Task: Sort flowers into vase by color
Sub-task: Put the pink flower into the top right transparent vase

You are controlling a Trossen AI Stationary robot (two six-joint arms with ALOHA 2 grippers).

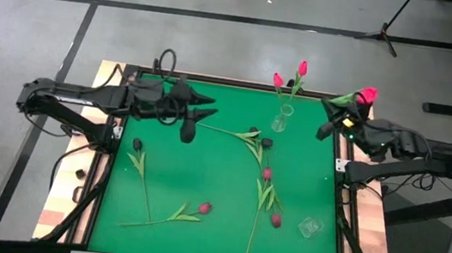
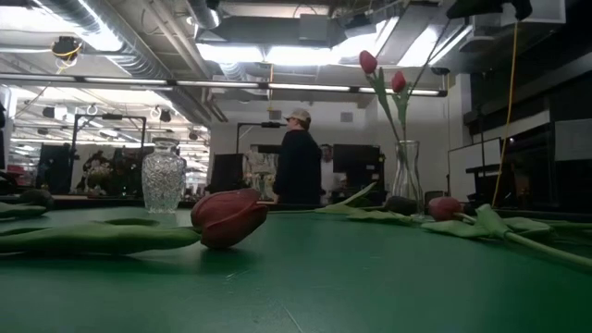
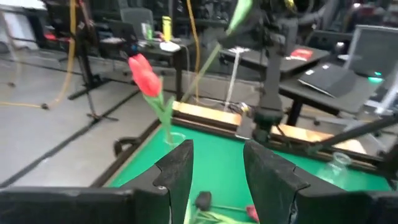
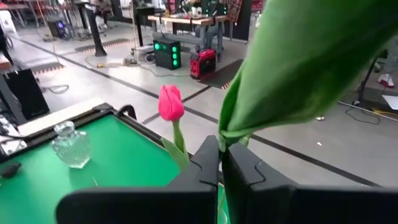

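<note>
Green table (image 1: 203, 175), workshop behind. We see two pink tulips already in the tall vase (image 1: 282, 119) at the far edge. Right gripper (image 1: 335, 121) clamps a pink tulip (image 1: 367, 95) by its stem at the far right corner, likely vase-bound. Left gripper (image 1: 195, 121) hangs spread, empty. Other flowers (image 1: 266, 192) lie loose mid-table.

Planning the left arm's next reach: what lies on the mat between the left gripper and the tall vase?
In the high view, one dark-headed tulip lies between the open left gripper and the tall vase, its stem running towards the gripper; otherwise bare mat.
</note>
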